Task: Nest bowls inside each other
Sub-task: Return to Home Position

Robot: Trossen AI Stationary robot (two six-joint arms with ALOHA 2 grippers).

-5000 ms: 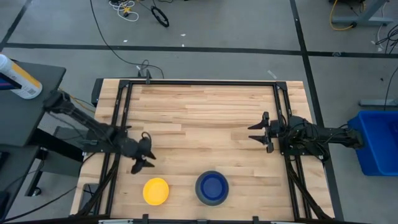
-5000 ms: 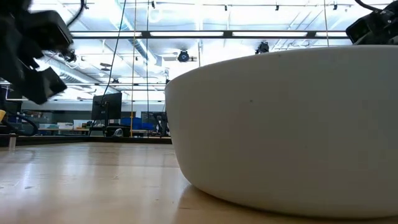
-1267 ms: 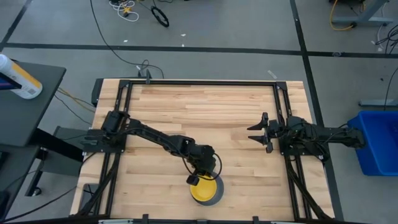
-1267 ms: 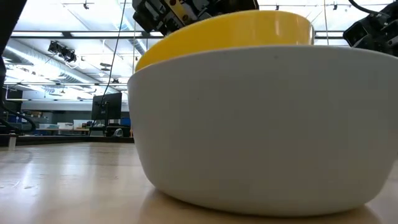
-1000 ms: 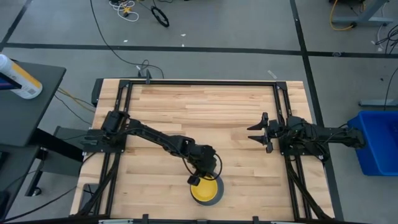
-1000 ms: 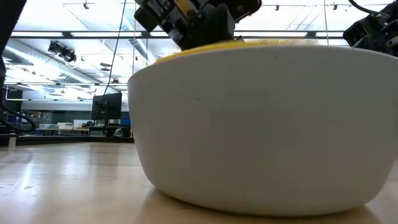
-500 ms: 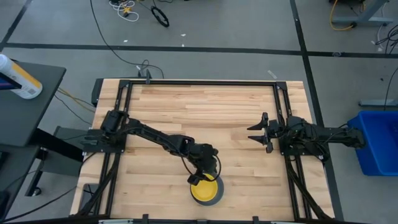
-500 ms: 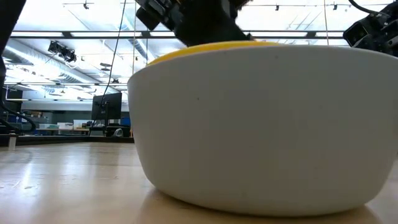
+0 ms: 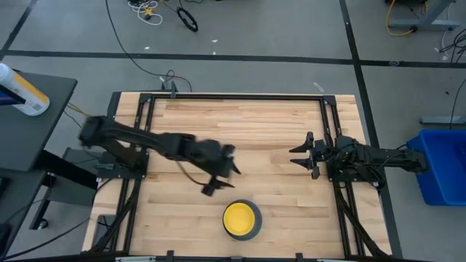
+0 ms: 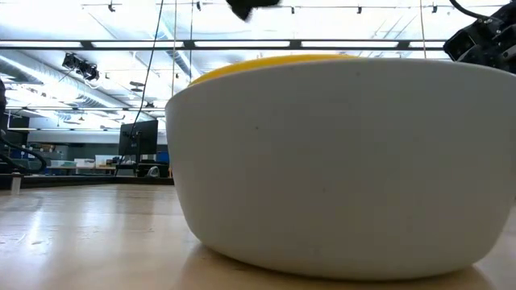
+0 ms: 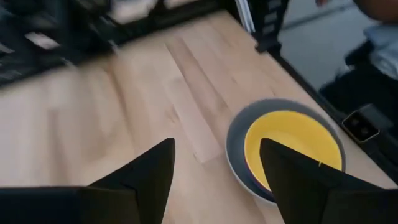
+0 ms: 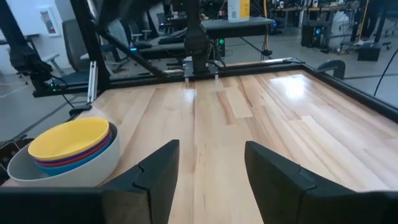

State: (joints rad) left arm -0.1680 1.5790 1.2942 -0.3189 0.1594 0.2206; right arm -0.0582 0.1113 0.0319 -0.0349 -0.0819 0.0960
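Note:
The bowls sit nested in one stack (image 9: 242, 220) near the table's front edge. The grey bowl (image 10: 339, 169) is outermost and rests on its base on the wood. The yellow bowl (image 11: 292, 146) is innermost, on top. Red and blue rims (image 12: 78, 155) show between them in the right wrist view. My left gripper (image 9: 220, 175) hangs open above the table, on the far left side of the stack and clear of it, with nothing between its fingers (image 11: 214, 171). My right gripper (image 9: 302, 154) waits open at the table's right side, holding nothing.
Black frame rails (image 9: 142, 145) run along the table's left, right and far sides. Bare wood (image 9: 240, 124) lies between the stack and the far edge. A person's hand shows beyond the table edge in the left wrist view.
My left gripper has let go of the yellow bowl's rim, risen and drawn back from the stack toward the table's far edge and a little left. The yellow bowl stays nested in the stack.

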